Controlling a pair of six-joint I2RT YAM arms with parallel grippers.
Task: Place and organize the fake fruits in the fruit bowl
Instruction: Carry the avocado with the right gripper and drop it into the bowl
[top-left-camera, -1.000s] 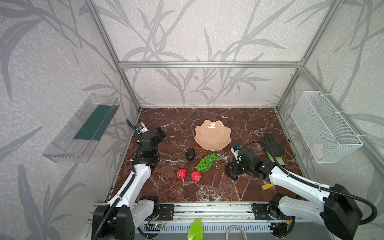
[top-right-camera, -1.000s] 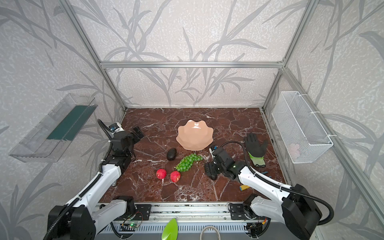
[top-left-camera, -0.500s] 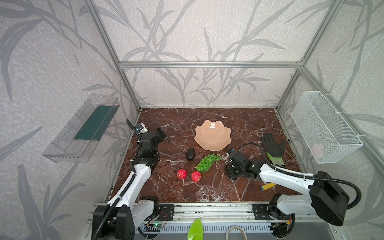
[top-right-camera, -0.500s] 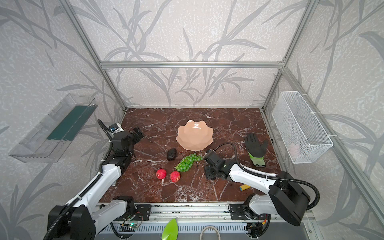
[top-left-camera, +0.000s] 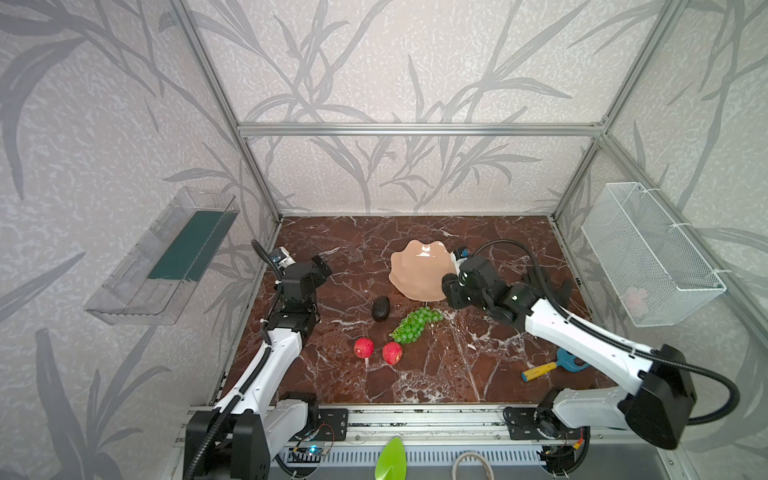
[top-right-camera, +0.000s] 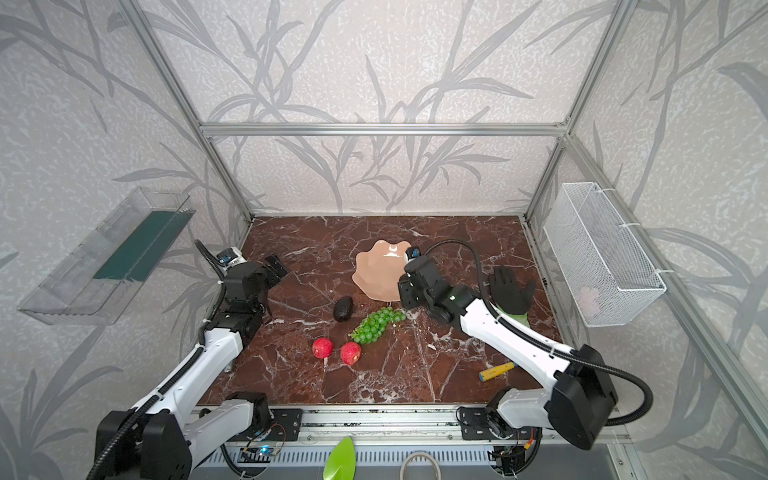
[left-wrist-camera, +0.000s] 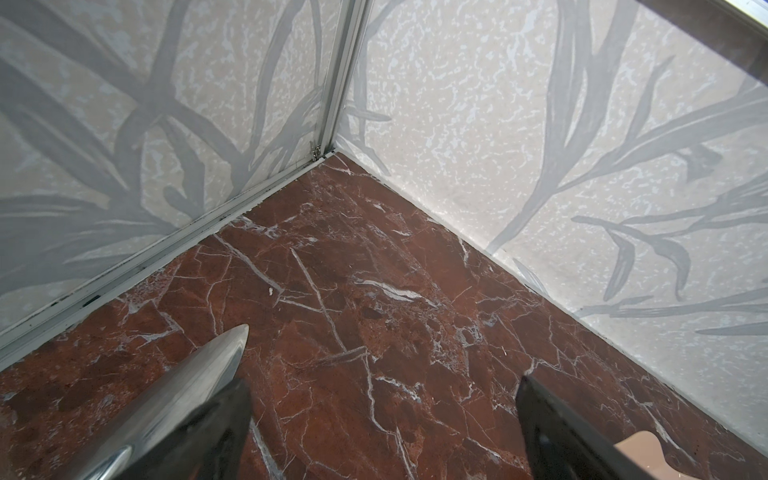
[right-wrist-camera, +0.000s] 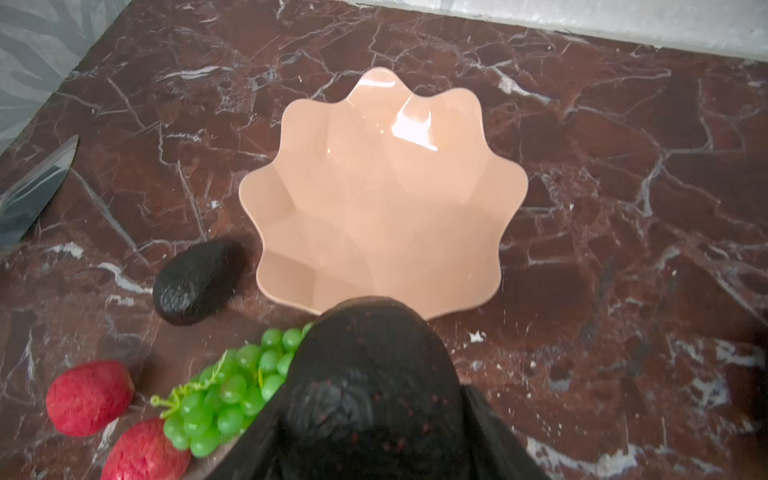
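The peach-pink fruit bowl (top-left-camera: 405, 266) (top-right-camera: 374, 266) (right-wrist-camera: 374, 199) stands mid-table with nothing in it. My right gripper (top-left-camera: 451, 286) (top-right-camera: 409, 291) (right-wrist-camera: 370, 440) hangs at the bowl's near right rim, shut on a dark avocado (right-wrist-camera: 370, 374). A second avocado (top-left-camera: 380, 308) (top-right-camera: 343, 308) (right-wrist-camera: 195, 282) lies on the table left of the bowl. The green grapes (top-left-camera: 415, 325) (top-right-camera: 376, 324) (right-wrist-camera: 224, 395) and two red strawberries (top-left-camera: 364, 347) (top-left-camera: 392, 353) (top-right-camera: 323, 347) (right-wrist-camera: 89, 397) lie nearer the front. My left gripper (top-left-camera: 320, 266) (left-wrist-camera: 384, 353) stays open and empty over the bare far-left floor.
A black and green glove (top-right-camera: 511, 291) lies behind my right arm. A toy tool with a yellow handle (top-left-camera: 548, 365) (top-right-camera: 496, 371) rests at the front right. A white wire basket (top-left-camera: 648, 249) hangs on the right wall, a clear tray (top-left-camera: 166, 257) on the left wall.
My right gripper closed on the avocado at the front right of the grapes, then carried it up and back to the bowl's rim. The left arm has not moved.
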